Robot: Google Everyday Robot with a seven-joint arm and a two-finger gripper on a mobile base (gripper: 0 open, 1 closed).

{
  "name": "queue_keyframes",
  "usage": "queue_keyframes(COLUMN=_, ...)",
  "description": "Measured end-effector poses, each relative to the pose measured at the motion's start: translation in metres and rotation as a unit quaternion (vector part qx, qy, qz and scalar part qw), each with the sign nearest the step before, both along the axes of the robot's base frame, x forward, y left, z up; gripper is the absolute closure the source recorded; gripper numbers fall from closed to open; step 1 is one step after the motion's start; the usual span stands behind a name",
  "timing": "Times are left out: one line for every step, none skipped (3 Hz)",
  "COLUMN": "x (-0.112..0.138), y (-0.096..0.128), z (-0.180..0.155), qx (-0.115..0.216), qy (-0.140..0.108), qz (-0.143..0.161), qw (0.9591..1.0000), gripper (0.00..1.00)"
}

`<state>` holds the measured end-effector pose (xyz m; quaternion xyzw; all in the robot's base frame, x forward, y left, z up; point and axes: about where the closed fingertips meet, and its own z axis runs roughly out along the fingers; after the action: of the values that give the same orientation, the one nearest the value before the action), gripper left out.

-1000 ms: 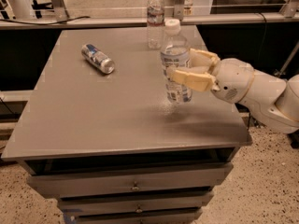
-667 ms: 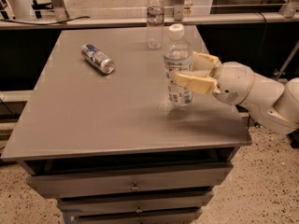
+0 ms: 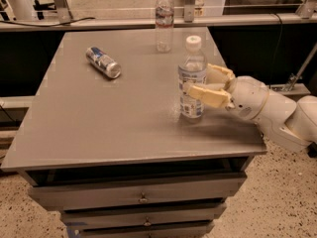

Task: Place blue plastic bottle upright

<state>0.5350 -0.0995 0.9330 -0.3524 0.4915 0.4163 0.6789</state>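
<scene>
The blue plastic bottle (image 3: pixel 191 63) is clear with a white cap and a white and blue label. It stands upright on the grey table (image 3: pixel 124 128), right of centre, with its base on the surface. My gripper (image 3: pixel 199 80) reaches in from the right at label height. It is shut on the bottle, with one cream finger (image 3: pixel 208 96) across the front and the other behind.
A slimmer clear bottle (image 3: pixel 164 20) stands upright at the table's far edge. A silver-and-blue can (image 3: pixel 103 62) lies on its side at the back left. My white arm (image 3: pixel 277 114) hangs over the table's right edge. Drawers sit below the tabletop.
The gripper has carried the bottle slightly right and down, so that its base now rests on the table. The can and the slim bottle have not moved.
</scene>
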Motion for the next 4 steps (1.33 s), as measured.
queue_keyframes(x=0.001, y=-0.005, z=-0.005, qx=0.007, qy=0.008, qz=-0.005, qw=0.9999, gripper=0.82)
queue_keyframes(x=-0.001, y=-0.008, z=-0.01, qx=0.009, qy=0.014, qz=-0.009, qw=0.9998, gripper=0.59)
queue_keyframes(x=-0.004, y=-0.012, z=-0.013, qx=0.009, qy=0.02, qz=-0.013, qw=0.9997, gripper=0.35)
queue_keyframes(x=-0.007, y=-0.017, z=-0.015, qx=0.006, qy=0.024, qz=-0.017, qw=0.9996, gripper=0.12)
